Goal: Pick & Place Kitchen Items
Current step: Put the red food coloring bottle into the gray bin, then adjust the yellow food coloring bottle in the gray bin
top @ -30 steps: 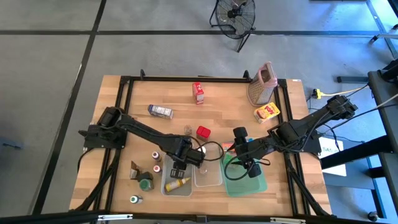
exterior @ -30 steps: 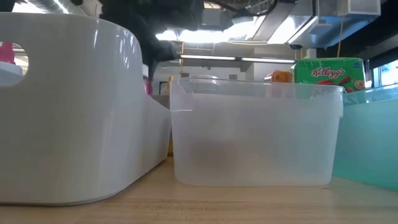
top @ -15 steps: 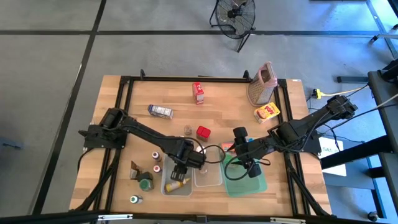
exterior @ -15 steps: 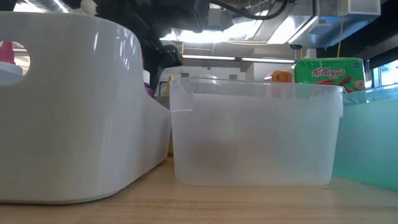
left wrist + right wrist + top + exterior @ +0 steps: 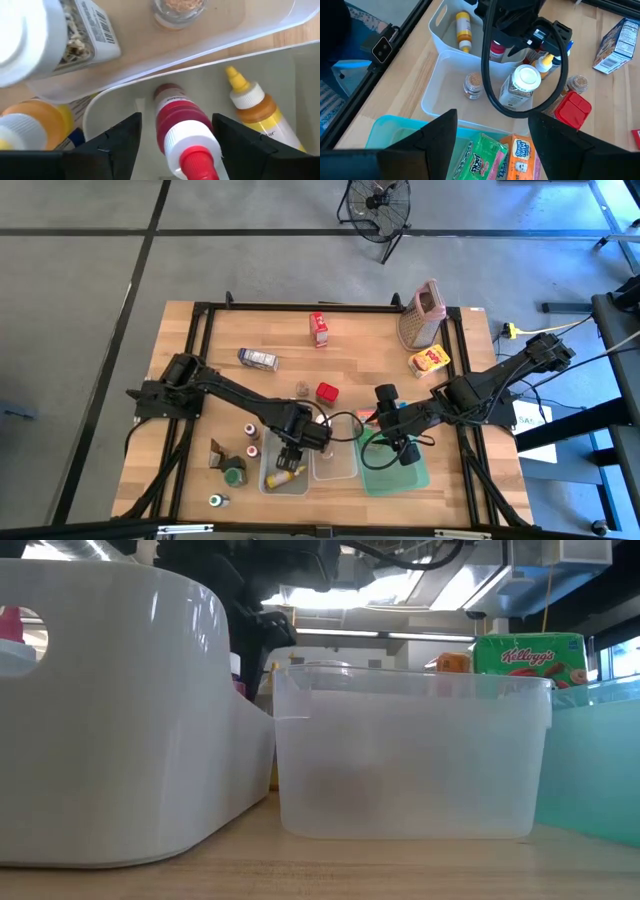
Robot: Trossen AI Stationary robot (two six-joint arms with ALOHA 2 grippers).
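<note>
The red sauce bottle (image 5: 180,132) now lies in the white bin (image 5: 268,476), between the fingers of the left gripper (image 5: 175,145), which have spread apart and no longer touch it; a moment ago they were much closer together. The bottle rests just beside a yellow bottle (image 5: 255,112) on the bin floor. That reads as a finished drop, so this item looks placed and the left arm is free to lift for another. In the clear tub (image 5: 437,92) to the right stand a small spice jar (image 5: 472,85) and a white-capped bottle (image 5: 520,87). The right gripper (image 5: 492,145) hangs with fingers apart and empty above the green tray (image 5: 390,135), over a green packet (image 5: 480,155)
</note>
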